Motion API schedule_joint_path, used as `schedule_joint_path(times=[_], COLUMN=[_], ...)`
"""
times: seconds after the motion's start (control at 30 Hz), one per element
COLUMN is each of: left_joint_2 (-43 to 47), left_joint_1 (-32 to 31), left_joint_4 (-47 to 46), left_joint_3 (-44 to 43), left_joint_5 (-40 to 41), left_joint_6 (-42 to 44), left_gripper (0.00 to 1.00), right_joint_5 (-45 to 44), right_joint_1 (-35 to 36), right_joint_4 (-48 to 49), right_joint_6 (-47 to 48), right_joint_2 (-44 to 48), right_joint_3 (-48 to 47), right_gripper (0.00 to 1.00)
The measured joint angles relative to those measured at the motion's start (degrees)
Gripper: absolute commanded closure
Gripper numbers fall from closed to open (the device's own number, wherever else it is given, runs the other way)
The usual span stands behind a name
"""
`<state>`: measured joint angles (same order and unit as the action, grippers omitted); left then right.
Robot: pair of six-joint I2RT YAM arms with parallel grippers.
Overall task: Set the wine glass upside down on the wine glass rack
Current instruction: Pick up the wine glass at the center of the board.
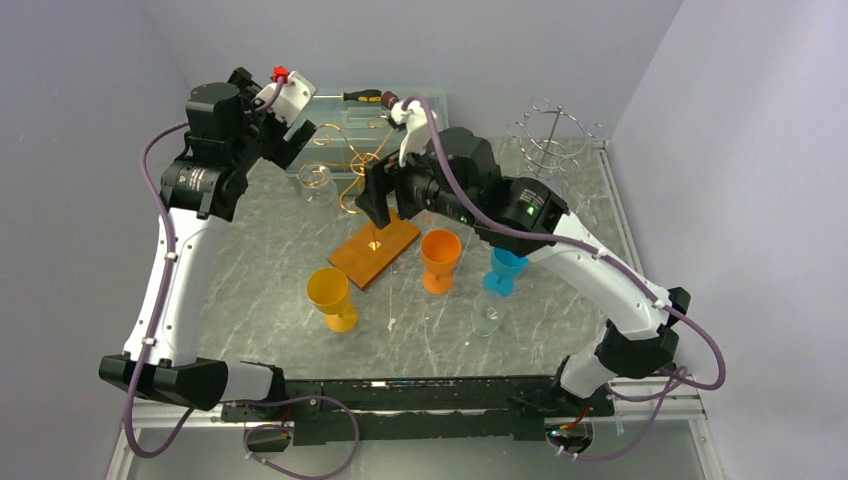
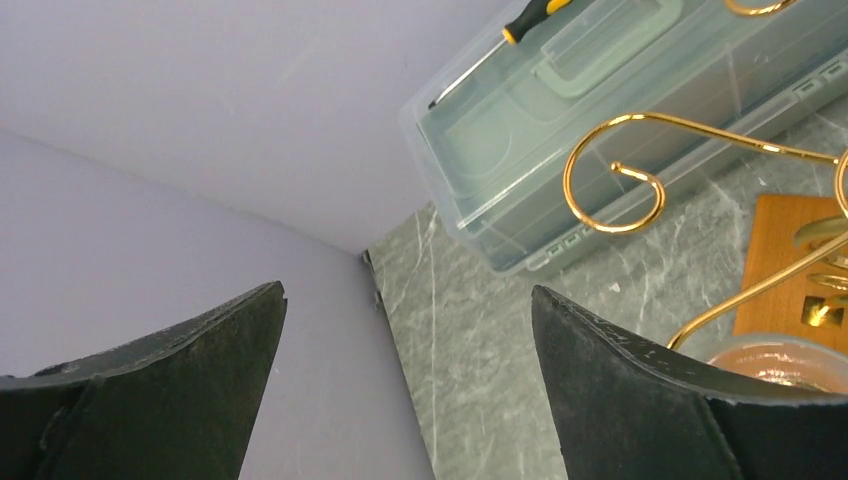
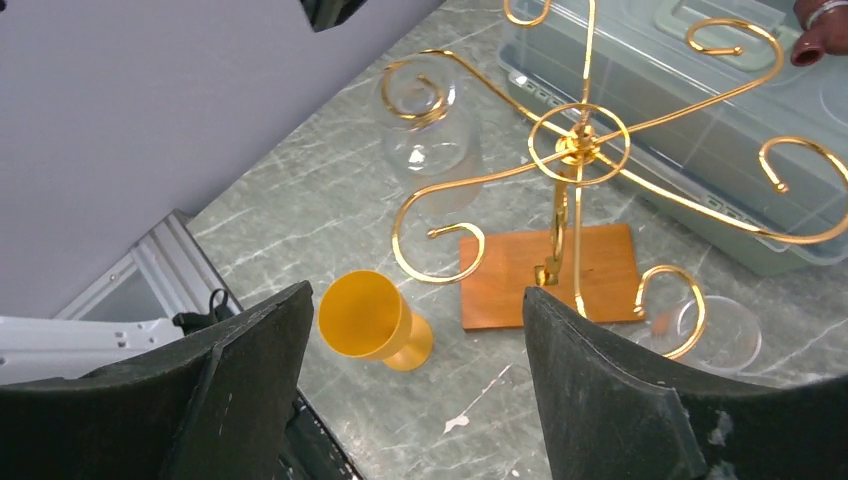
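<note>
The wine glass rack (image 1: 375, 250) has curled gold wire arms on a wooden base and stands mid-table. A clear wine glass (image 3: 430, 140) hangs bowl down from its left spiral hook, also seen as the wine glass (image 1: 318, 180) from above. My left gripper (image 1: 298, 138) hovers open just behind and above that glass, nothing between its fingers. In the left wrist view only the glass's rim (image 2: 790, 362) shows beside the right finger. My right gripper (image 1: 382, 198) is open and empty above the rack's base. The right gripper (image 3: 418, 290) looks down at the rack (image 3: 578, 145).
A yellow cup (image 1: 332, 297), an orange cup (image 1: 440, 258), a blue cup (image 1: 505, 270) and a clear glass (image 1: 487, 315) stand in front of the rack. Behind it a clear plastic box (image 2: 600, 120) holds a screwdriver (image 1: 365, 97). A silver wire rack (image 1: 553, 135) stands back right.
</note>
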<state>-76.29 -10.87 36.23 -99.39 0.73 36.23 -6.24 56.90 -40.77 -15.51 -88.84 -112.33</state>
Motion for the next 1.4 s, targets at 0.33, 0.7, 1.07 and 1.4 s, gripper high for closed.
schedule_joint_path(times=[0.33,0.7,1.07,1.4], left_joint_2=[1.8,15.7,17.7,17.7], left_joint_1=[1.9,2.4,2.4,2.4], left_joint_4=[14.4,28.6,32.4,32.5], left_joint_3=[-9.4,-8.3,-4.3,-4.1], left_joint_5=[4.9,2.2,0.5,-1.1], left_joint_6=[-9.6,-16.2,-16.0,-16.0], left_gripper=[0.01,0.01,0.01,0.01], right_joint_5=[-10.3,-15.6,-15.5,-15.6], right_joint_1=[14.1,18.0,17.9,16.7], right_joint_4=[-1.2,6.2,17.2,18.3], right_joint_6=[-1.0,-3.2,-3.8,-4.7], right_joint_2=[-1.5,-12.4,-10.5,-11.4], right_joint_3=[9.1,24.0,25.7,25.4], right_gripper=[0.3,0.37,0.37,0.45])
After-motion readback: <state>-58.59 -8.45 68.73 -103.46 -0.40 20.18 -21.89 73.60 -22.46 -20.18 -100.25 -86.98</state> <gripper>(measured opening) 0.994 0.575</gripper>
